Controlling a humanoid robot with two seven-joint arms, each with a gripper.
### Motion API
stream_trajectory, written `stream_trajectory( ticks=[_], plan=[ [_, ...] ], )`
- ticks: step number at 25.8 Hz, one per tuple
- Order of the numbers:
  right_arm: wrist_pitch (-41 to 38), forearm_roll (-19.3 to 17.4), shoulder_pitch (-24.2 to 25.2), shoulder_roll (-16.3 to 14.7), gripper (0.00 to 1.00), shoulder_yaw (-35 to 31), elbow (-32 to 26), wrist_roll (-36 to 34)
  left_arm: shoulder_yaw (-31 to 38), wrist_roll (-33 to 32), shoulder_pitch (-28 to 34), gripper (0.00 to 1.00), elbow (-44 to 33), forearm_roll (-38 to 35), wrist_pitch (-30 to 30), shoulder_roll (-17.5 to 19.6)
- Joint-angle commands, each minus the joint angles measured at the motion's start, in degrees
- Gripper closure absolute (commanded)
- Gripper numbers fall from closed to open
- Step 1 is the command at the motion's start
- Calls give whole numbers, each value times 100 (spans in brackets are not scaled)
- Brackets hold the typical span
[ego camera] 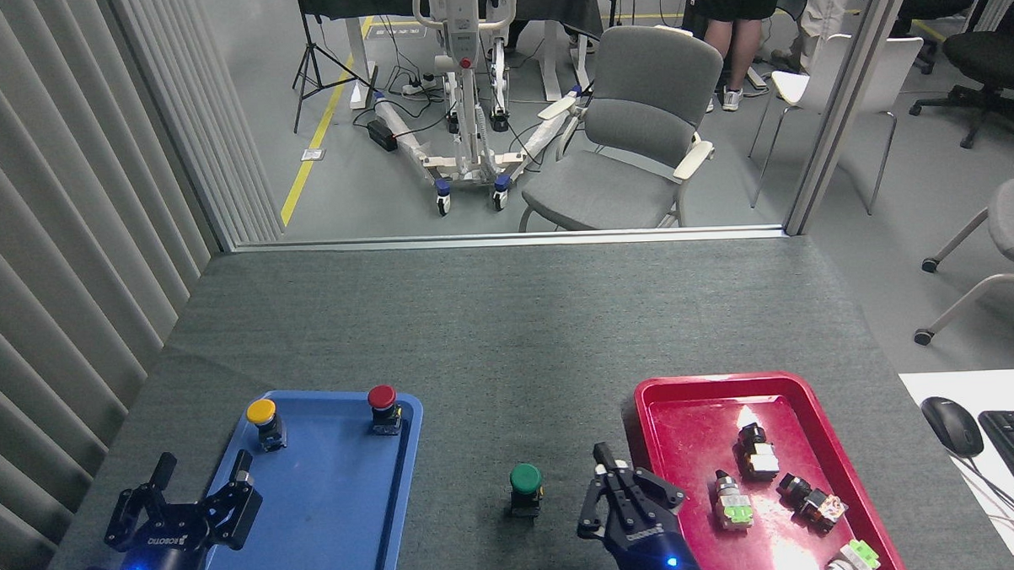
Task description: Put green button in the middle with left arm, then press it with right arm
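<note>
The green button (526, 480) stands upright on the dark grey mat (492, 336) covering the table, between the blue tray (330, 527) and the red tray (688, 397), with nothing touching it. The right claw (604, 463) sits just to its right, over the red tray's near-left edge, fingers drawn together and empty. The left claw (201, 469) hangs over the blue tray's left rim, fingers spread wide and empty.

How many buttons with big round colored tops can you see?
3. The yellow button and the red button stand at the far end of the blue tray. The green button stands on the grey mat between the trays.
</note>
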Motion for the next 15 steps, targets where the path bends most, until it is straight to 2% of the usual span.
stream_trajectory(
  ticks=[1,6,15],
  plan=[
    [2,-8,344,-218,0,-596,-138,-125,0,-6,15,0,4,3,-8,14],
    [2,-17,564,-297,0,-991,-287,-125,-9,-41,24,0,4,12,-35,6],
    [11,-26,687,-482,0,-1097,-472,-143,0,-41,68,0,-13,21,-52,-3]
  ],
)
